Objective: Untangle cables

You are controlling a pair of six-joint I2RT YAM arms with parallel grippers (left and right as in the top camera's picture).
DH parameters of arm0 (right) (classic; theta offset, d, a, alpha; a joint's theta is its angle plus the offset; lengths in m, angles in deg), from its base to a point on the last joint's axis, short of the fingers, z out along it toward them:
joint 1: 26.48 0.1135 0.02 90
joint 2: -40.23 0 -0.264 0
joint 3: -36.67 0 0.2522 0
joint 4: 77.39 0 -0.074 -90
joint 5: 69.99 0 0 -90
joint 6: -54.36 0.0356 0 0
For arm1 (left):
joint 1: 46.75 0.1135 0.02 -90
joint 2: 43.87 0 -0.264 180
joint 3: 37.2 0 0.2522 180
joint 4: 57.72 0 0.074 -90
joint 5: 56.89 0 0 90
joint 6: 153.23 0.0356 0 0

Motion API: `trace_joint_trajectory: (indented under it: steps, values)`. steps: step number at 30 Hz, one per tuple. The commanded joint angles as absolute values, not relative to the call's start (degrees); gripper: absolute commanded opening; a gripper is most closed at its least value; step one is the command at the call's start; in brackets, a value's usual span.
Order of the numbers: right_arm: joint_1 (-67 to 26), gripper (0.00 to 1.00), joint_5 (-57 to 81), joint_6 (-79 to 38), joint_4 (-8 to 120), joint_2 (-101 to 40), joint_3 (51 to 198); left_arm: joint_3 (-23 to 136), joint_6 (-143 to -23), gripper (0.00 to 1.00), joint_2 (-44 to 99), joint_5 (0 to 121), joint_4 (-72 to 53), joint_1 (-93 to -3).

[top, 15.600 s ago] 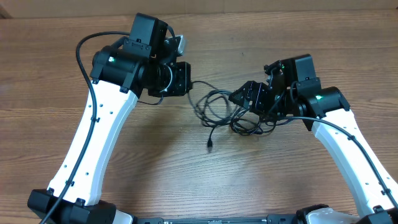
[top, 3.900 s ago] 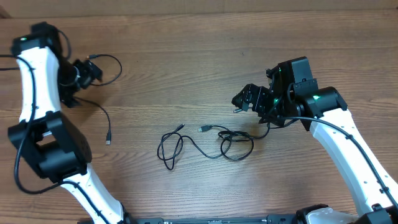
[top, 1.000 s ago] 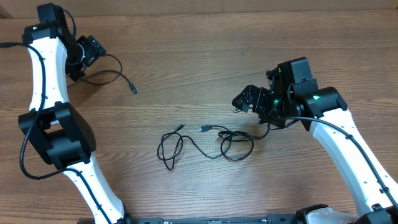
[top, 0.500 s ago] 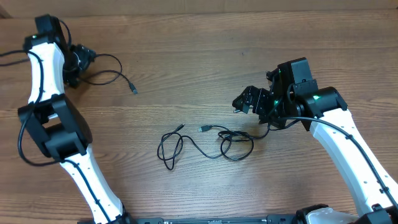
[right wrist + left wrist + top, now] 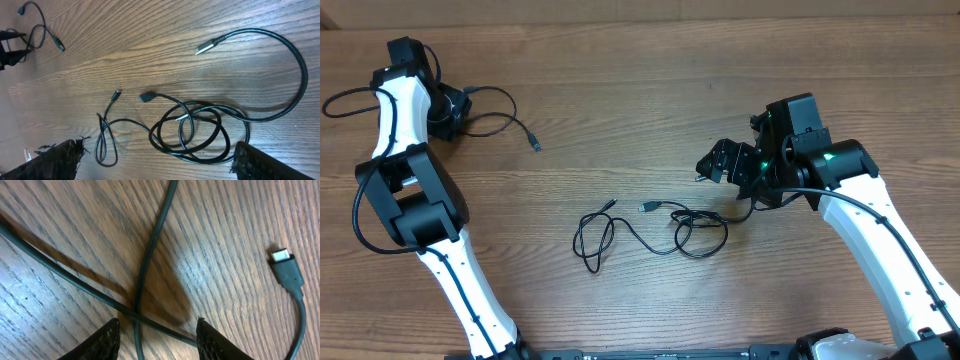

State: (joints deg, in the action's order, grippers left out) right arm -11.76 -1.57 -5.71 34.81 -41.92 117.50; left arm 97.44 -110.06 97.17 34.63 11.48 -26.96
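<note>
**One cable lying off at the far left, two others meeting in a coil at mid-worktop**

**Overhead.** The left gripper (image 5: 450,108) is reaching to the far-left back corner of the wooden worktop (image 5: 620,80). It is sitting over the middle of a thin black cable (image 5: 525,130), whose free plug (image 5: 535,146) is pointing out to the right. Its jaws are not showing from here. Well apart from it, at mid-worktop, a looped cable (image 5: 579,240) is forming a narrow loop and running right into a coiled cable (image 5: 700,254). The right gripper (image 5: 712,165) is hovering just behind and to the right of the coil, carrying nothing.

**Left wrist.** The two fingertips (image 5: 111,340) are standing apart at the bottom edge. Two strands of the thin black cable are crossing on the wood just ahead of them, and one strand is passing through the gap. Neither pad is pressing on it. The plug, dark with a pale metal tip, is lying off to the right.

**Right wrist.** The fingertips (image 5: 60,157) are spread wide at the lower corners, clamping nothing. Between them the coiled cable is lying in several overlapping rings. A long arc is sweeping out from it to the right and back up to a silver-tipped plug (image 5: 205,47). The looped cable is lying to the left of the coil, joined to it by one strand. The thin black cable is showing small in the top-left corner.
</note>
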Motion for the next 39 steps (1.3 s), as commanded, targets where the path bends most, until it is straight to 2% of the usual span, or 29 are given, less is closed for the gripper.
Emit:
trace_joint_trajectory:
  steps: [1, 4, 8, 15, 16, 17, 22, 26, 38, 39]
  values:
    - [-11.54, 0.97, -0.52, -6.1, 34.7, -42.21, 117.13, 97.36, -110.32, 0.49, 98.52, 30.74, 11.24, -26.46]
    - [-11.54, 0.97, -0.52, -6.1, 34.2, -42.21, 117.0, 97.36, -109.49, 0.47, 99.0, 27.79, 11.28, -26.44]
    - [-11.54, 0.97, -0.52, -6.08, 34.26, -42.21, 116.3, 97.36, -109.29, 0.33, 100.01, 26.7, 11.37, -26.28]
    - [-11.54, 0.97, -0.57, -6.08, 34.24, -42.21, 115.09, 97.36, -106.58, 0.18, 102.67, 29.32, 7.68, -26.04]
    - [-11.54, 0.97, -0.57, -6.08, 34.24, -42.21, 114.96, 97.36, -106.19, 0.14, 102.72, 29.23, 7.13, -26.04]
    - [-11.54, 0.97, -0.57, -6.08, 34.22, -42.21, 114.85, 97.36, -104.94, 0.05, 102.72, 29.27, 5.8, -25.96]
    - [-11.54, 0.97, -0.55, -6.08, 34.31, -42.21, 114.85, 97.51, -103.24, 0.04, 102.7, 30.7, 2.19, -24.64]
    - [-11.54, 0.97, -0.55, -6.08, 34.31, -42.21, 114.85, 100.39, -103.54, 0.04, 102.7, 36.18, 0.75, -21.89]
    - [-11.54, 0.97, -0.55, -6.06, 35.77, -42.21, 114.85, 122.88, -114.69, 0.04, 102.63, 53.21, 1.88, -12.78]
    - [-11.54, 0.97, -0.55, -6.06, 35.77, -42.21, 114.85, 123.43, -114.65, 0.13, 102.63, 53.95, 1.99, -12.58]
